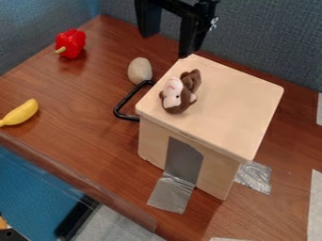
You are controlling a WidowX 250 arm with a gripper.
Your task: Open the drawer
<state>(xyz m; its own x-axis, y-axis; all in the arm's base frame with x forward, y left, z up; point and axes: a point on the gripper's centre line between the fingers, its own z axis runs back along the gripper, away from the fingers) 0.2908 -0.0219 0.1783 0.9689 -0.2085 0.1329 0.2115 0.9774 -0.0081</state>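
Camera view: I am hanging my pincer (168,45) at the top, over the back corner of the wooden box (220,106), fingers spread apart, clamping nothing. The black drawer handle (129,98) is sticking out of the box's left side, above the tabletop (75,103), well apart from my tips. Step in hand, as I'm judging it: approach, pre-grasp — the handle is sitting untouched and I'm reading the drawer as closed. Next move is calling for a shift left and down toward the handle, hooking or pinching its outer bar, then a pull away from the box, likely toward the image's left. The pale egg-shaped object (140,71) is lying just beside the handle's upper end, so I'm flagging a possible bump there. Counts, quickly: one box, one handle, one egg-shaped object, one red pepper (71,43), one yellow banana (20,113), one brown-and-pink plush toy (180,92) that is lying on the box top near the handle side — could be sliding off if the box jerks. Silver tape is making two pieces: one strip (171,192) running from the front onto the table, one patch (254,177) at the right.
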